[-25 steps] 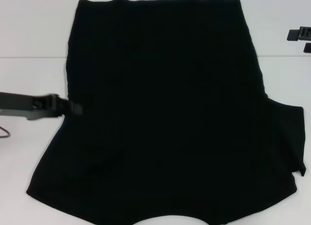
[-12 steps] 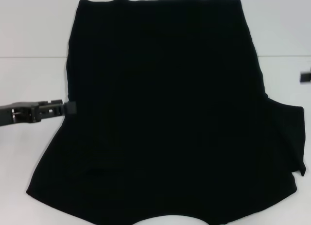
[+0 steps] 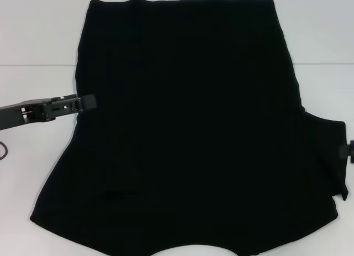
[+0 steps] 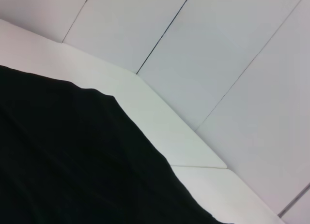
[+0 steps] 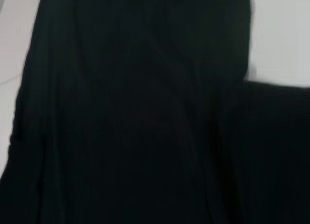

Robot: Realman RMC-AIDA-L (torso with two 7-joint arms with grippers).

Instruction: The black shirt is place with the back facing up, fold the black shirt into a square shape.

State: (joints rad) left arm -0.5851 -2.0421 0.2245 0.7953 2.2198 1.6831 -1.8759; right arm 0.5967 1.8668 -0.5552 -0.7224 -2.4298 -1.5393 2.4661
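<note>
My left gripper reaches in from the left side of the head view, its dark tip over the left edge of the black shirt, about halfway along the garment's length; I cannot tell whether it touches the fabric, nor how its fingers stand. My right gripper shows only as a small dark piece at the right border of the head view, just beside the sleeve that sticks out there, and again I cannot tell its state. The black shirt lies spread flat on the white table, filling most of my head view: its straight edge lies at the far side, its sides widen toward me, and its near edge curves just above the bottom of the frame. The left side looks tucked in to a straight slanting line, while on the right the sleeve spreads out loose to a point. No lettering shows on the upward face. From the left wrist camera I see the shirt's edge against the table and pale wall panels beyond. The right wrist camera is filled almost wholly by the dark fabric, with strips of table at two edges.
</note>
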